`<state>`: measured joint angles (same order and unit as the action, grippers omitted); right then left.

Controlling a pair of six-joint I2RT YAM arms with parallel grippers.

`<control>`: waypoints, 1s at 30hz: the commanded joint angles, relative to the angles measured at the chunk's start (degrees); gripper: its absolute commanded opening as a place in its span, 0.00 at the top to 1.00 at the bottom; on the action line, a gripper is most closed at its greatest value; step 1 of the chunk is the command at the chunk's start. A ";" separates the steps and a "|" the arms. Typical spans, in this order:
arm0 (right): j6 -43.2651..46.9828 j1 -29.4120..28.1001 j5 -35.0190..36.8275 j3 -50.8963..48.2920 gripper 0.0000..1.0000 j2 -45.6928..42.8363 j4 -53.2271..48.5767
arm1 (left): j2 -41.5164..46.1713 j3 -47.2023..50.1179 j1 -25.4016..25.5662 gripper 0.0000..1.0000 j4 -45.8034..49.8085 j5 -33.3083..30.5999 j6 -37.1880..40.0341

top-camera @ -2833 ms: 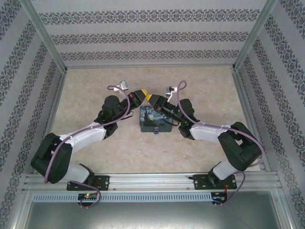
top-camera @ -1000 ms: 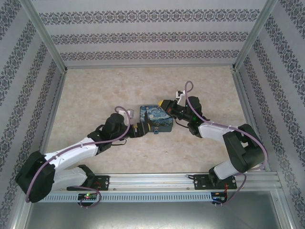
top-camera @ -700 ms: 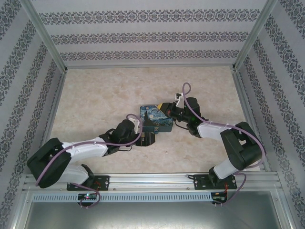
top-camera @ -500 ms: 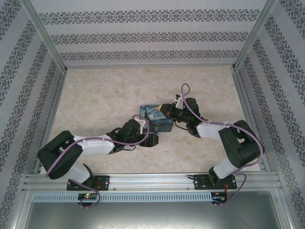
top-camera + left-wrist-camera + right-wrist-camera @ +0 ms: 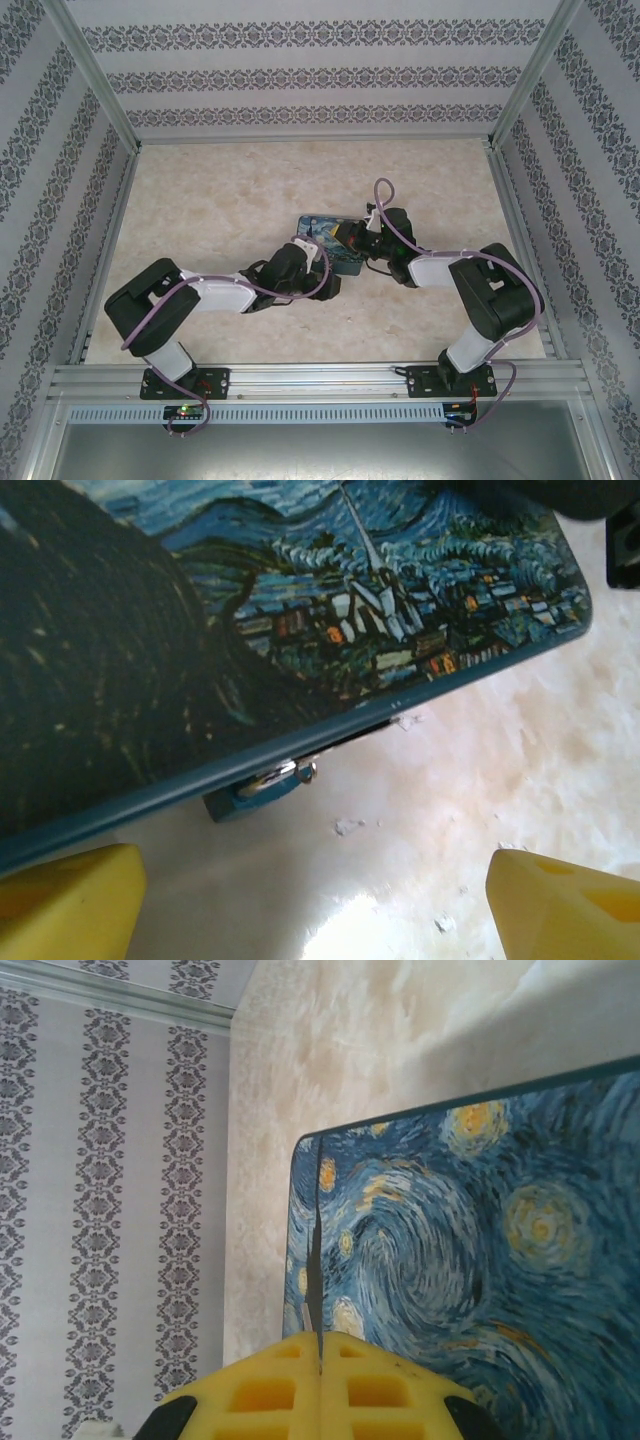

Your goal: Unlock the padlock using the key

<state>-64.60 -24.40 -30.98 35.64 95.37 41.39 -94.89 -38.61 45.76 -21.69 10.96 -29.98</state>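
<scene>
Here's the left gripper (image 5: 315,910), down low at the near edge of the painted tin box (image 5: 300,600). Its jaws are wide apart, one yellow fingertip (image 5: 65,900) in each bottom corner of the wrist view. Nothing is gripped, just pale desk (image 5: 450,810) between them. Right ahead of that gap and a touch left hangs what looks like the padlock (image 5: 262,788). It is a small blue body with a silvery loop, tucked under the box's rim and touching it.

From above, the box sits about mid-desk, with both arms reaching in on it, left arm from the near left and right arm from the right. The right gripper (image 5: 320,1350) is over the right side of the swirly blue lid. Its jaws are pressed together, yellow pads meeting along one thin seam. Whether anything is pinched in that seam, I can't tell.
</scene>
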 commanded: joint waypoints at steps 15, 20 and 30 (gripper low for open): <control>-2.29 1.15 -1.01 2.29 1.00 4.82 5.72 | -8.18 -0.92 0.21 0.15 -11.13 -1.84 3.66; -2.14 1.21 -0.66 1.91 1.00 4.83 5.63 | -9.55 -2.97 0.21 0.15 -12.22 1.26 2.80; -2.12 1.23 -0.22 1.36 1.00 5.00 5.81 | -10.13 -2.04 -0.69 0.16 -19.87 6.07 -4.81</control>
<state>-67.16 -23.73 -31.18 37.50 99.07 46.35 -104.38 -40.99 45.63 -36.14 13.96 -30.81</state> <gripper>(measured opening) 0.065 0.845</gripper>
